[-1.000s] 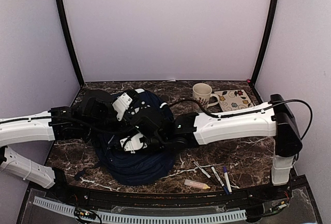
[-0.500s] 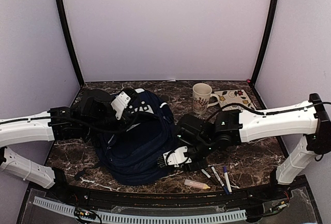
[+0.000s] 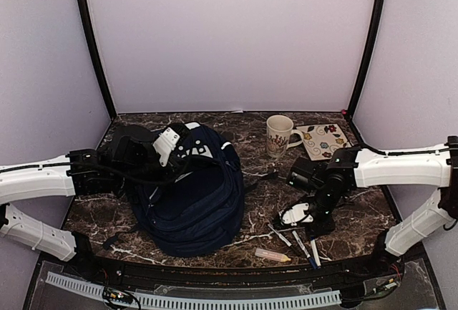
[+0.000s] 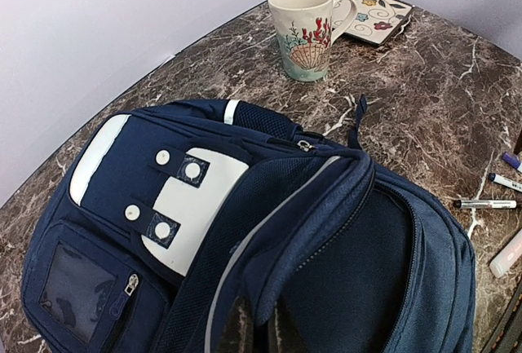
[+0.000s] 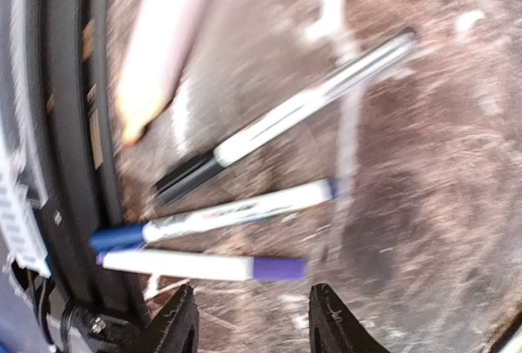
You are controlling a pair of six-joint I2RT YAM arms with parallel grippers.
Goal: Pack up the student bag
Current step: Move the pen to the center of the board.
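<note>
My left gripper (image 4: 259,330) is pinched shut on the mouth edge of the bag (image 3: 193,202), which lies left of centre. Well to its right, my right gripper (image 5: 254,324) hangs half-spread and empty just over the pens (image 5: 232,213); it is the nearer arm. Their long axes run finger to finger, so I'd turn the wrist first.

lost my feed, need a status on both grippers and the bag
Left gripper shut on the open rim of the bag. Right gripper open, empty, over the pens at the near edge. Mug at the back, not in the way.
</note>
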